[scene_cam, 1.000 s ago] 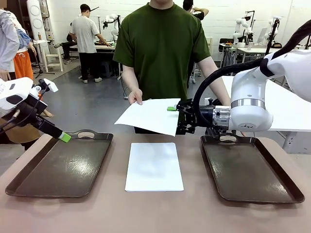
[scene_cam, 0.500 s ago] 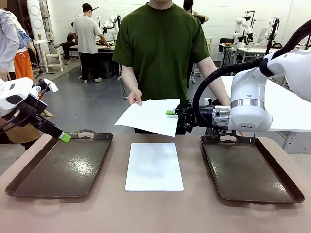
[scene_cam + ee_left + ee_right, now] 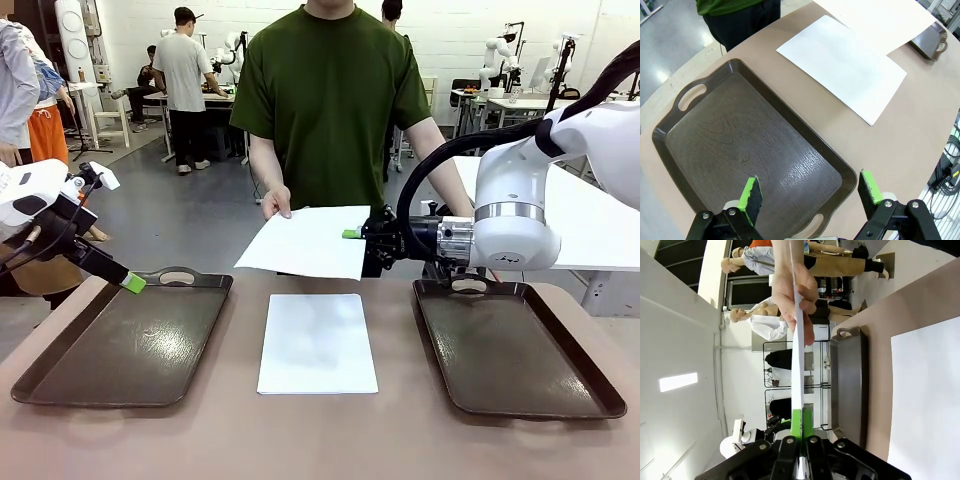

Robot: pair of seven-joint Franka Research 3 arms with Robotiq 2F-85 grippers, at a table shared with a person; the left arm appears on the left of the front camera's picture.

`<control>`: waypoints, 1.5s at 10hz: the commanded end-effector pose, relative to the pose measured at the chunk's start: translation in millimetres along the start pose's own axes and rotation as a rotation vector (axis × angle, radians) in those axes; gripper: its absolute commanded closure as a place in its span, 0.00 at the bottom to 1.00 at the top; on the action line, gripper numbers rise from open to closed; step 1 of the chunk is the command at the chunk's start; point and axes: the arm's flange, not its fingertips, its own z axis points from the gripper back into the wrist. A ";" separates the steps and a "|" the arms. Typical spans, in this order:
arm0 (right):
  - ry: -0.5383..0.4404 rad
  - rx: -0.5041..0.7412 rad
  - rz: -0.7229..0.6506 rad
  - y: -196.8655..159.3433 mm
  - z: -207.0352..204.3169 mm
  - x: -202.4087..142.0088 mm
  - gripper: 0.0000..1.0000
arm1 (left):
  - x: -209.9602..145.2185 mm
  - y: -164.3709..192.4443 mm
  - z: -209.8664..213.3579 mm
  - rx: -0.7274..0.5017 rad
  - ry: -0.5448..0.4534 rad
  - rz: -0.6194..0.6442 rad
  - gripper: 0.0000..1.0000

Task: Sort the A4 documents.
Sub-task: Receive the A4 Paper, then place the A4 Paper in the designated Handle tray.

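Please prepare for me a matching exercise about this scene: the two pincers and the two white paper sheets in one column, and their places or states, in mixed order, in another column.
Column one
1. left pincer
2. right pincer
3. raised thin white paper sheet
4. lower thin white paper sheet

Column two
A. flat on the tan tabletop
B. open, above a dark brown rectangular tray
C. shut on a sheet's edge
D. held at its far side by the person's hand

Pairs: 1-B, 2-C, 3-D, 4-A
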 end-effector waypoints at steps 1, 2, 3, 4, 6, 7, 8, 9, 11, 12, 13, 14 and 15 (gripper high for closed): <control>0.022 0.066 0.041 5.3 -5.2 -5.0 1.00 | -2.5 3.2 -1.1 -0.004 -0.017 -0.012 0.00; 0.000 0.000 0.000 0.0 0.0 0.0 1.00 | -2.5 3.2 -1.1 -0.004 -0.017 -0.012 0.00; 0.000 0.000 0.000 0.0 0.0 0.0 1.00 | -2.5 3.2 -1.1 -0.004 -0.017 -0.012 0.00; 0.000 0.000 0.000 0.0 0.0 0.0 1.00 | -2.5 3.2 -1.1 -0.004 -0.017 -0.012 0.00; 0.000 0.000 0.000 0.0 0.0 0.0 1.00 | -2.5 3.2 -1.1 -0.004 -0.017 -0.012 0.00; 0.000 0.000 0.000 0.0 0.0 0.0 1.00 | -2.5 3.2 -1.1 -0.004 -0.017 -0.012 0.00; 0.000 0.000 0.000 0.0 0.0 0.0 1.00 | -2.5 3.2 -1.1 -0.004 -0.017 -0.012 0.00; 0.000 0.000 0.000 0.0 0.0 0.0 1.00 | -2.5 3.2 -1.1 -0.004 -0.017 -0.012 0.00; 0.000 0.000 0.000 0.0 0.0 0.0 1.00 | -2.5 3.2 -1.1 -0.004 -0.017 -0.012 0.00; 0.000 0.000 0.000 0.0 0.0 0.0 1.00 | -2.5 3.2 -1.1 -0.004 -0.017 -0.012 0.00; 0.000 0.000 0.000 0.0 0.0 0.0 1.00 | -2.5 3.2 -1.1 -0.004 -0.017 -0.012 0.00; 0.000 0.000 0.000 0.0 0.0 0.0 1.00 | -2.5 3.2 -1.1 -0.004 -0.017 -0.012 0.00; 0.005 0.008 0.008 1.4 0.4 0.8 0.99 | -2.5 3.2 -1.1 -0.004 -0.017 -0.012 0.00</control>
